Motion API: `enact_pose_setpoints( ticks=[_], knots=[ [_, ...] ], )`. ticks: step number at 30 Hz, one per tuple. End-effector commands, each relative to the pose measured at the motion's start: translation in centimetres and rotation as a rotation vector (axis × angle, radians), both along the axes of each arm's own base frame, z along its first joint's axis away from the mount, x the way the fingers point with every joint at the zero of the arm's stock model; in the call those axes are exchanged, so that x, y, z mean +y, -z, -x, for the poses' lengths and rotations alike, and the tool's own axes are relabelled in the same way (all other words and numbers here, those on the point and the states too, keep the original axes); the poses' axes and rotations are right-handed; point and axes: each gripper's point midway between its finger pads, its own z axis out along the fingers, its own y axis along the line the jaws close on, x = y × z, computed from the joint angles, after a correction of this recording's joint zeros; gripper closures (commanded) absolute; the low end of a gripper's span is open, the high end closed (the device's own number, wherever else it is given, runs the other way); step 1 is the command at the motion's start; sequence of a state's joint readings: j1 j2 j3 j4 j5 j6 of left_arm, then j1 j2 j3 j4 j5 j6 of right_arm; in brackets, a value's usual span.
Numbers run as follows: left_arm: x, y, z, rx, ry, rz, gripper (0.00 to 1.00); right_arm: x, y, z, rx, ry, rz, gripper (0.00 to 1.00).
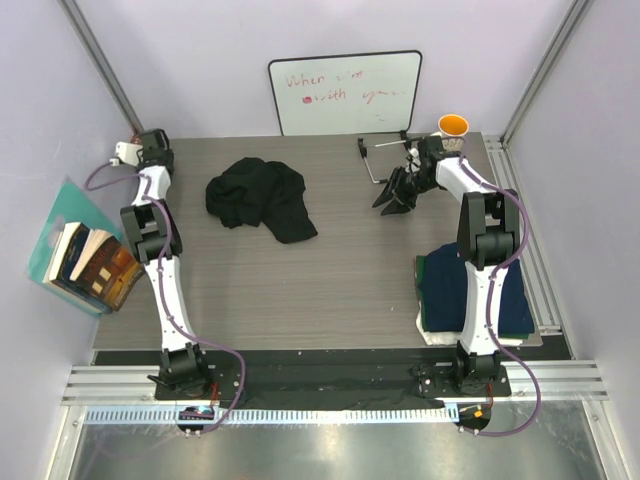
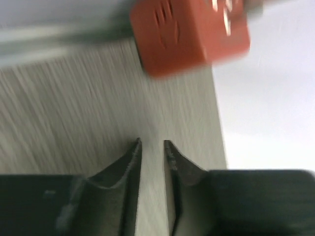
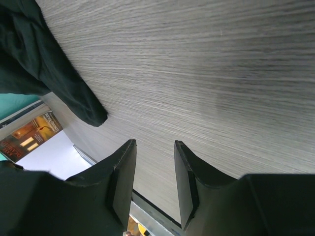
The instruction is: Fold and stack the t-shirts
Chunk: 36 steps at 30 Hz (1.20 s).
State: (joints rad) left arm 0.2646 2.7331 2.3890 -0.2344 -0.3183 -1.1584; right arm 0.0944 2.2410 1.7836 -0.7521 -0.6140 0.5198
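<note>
Currently the black t-shirt lies crumpled in a heap on the table, far-centre, a little left of middle; unfolded, no print showing from above; neither arm touches it.

Folded stack sits at the near-right edge of the table, partly behind the right arm; navy on top, green edge showing at the left, white at the bottom.

Left gripper is out at the far-left corner of the table, well apart from the shirt; fingers slightly parted with a narrow gap, nothing between them; bare wood below; a blurred red-orange block just ahead of the tips by the table edge.

Right gripper is over the far-right part of the table, right of the heap and apart from it; in its wrist view the fingers are spread, empty, above bare table; the shirt's edge shows top-left there.

Whiteboard leans on the back wall; orange cup at the far-right corner; books stand off the left edge of the table.
</note>
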Motion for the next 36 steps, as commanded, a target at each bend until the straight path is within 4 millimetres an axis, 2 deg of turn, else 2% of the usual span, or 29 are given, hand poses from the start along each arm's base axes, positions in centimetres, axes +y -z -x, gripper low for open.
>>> enact_pose_setpoints(
  ticks=[1,2,3,4,5,6,11,13,17,19,21,22,23,24,25,26,29,36],
  knots=[
    [-5.7,-2.1,0.8,0.091,0.186,-0.023,0.81,0.9,-2.5,-0.8,-0.071,-0.002,-0.047,0.58],
    [-6.7,-2.0,0.9,0.101,0.202,-0.025,0.83,1.1,-2.4,-0.8,-0.074,-0.006,-0.049,0.58],
    [-7.1,-1.0,1.6,0.126,0.204,-0.014,0.84,1.1,-2.5,-0.8,-0.074,-0.006,-0.052,0.58],
    [-7.6,-0.9,1.8,0.131,0.211,-0.010,0.86,1.2,-2.4,-0.8,-0.078,-0.007,-0.055,0.58],
    [-7.9,-1.8,1.8,0.113,0.217,-0.012,0.86,1.2,-2.5,-0.9,-0.081,-0.008,-0.057,0.58],
    [-8.3,-1.1,2.3,0.131,0.223,-0.006,0.86,1.3,-2.4,-0.8,-0.081,-0.010,-0.057,0.58],
    [-8.9,-2.3,3.0,0.145,0.258,-0.041,0.82,1.5,-2.5,-0.7,-0.095,-0.015,-0.065,0.58],
    [-9.1,-3.0,2.9,0.149,0.281,-0.069,0.76,1.5,-2.3,-0.6,-0.098,-0.014,-0.064,0.58],
    [-6.9,-3.1,3.9,0.179,0.167,-0.078,0.68,1.4,-2.6,-0.2,-0.103,-0.012,-0.065,0.59],
    [-5.8,-2.4,3.8,0.184,0.134,-0.076,0.54,1.4,-2.4,0.1,-0.101,-0.013,-0.063,0.59],
    [-5.0,-3.5,2.9,0.154,0.121,-0.083,0.43,1.4,-2.4,0.4,-0.098,-0.015,-0.059,0.59],
    [-4.7,-2.3,2.7,0.171,0.117,-0.080,0.40,1.3,-2.5,0.5,-0.097,-0.013,-0.058,0.59],
    [-4.3,-3.6,2.0,0.139,0.108,-0.092,0.37,1.3,-2.6,0.5,-0.100,-0.012,-0.057,0.59],
    [-3.9,-3.4,1.8,0.135,0.089,-0.095,0.33,1.2,-2.7,0.7,-0.099,-0.009,-0.053,0.58],
    [-3.7,-2.9,1.6,0.135,0.077,-0.096,0.32,1.2,-2.7,0.8,-0.099,-0.009,-0.050,0.58],
    [-3.4,-3.7,1.1,0.109,0.061,-0.100,0.31,1.1,-2.8,0.9,-0.098,-0.006,-0.048,0.58],
    [-1.8,-3.6,0.7,0.076,-0.008,-0.086,0.30,1.0,-2.9,1.4,-0.096,-0.007,-0.039,0.58],
    [1.9,-2.7,1.3,0.044,-0.113,-0.050,0.29,0.6,-2.7,2.3,-0.071,-0.008,-0.014,0.59]
  ],
)
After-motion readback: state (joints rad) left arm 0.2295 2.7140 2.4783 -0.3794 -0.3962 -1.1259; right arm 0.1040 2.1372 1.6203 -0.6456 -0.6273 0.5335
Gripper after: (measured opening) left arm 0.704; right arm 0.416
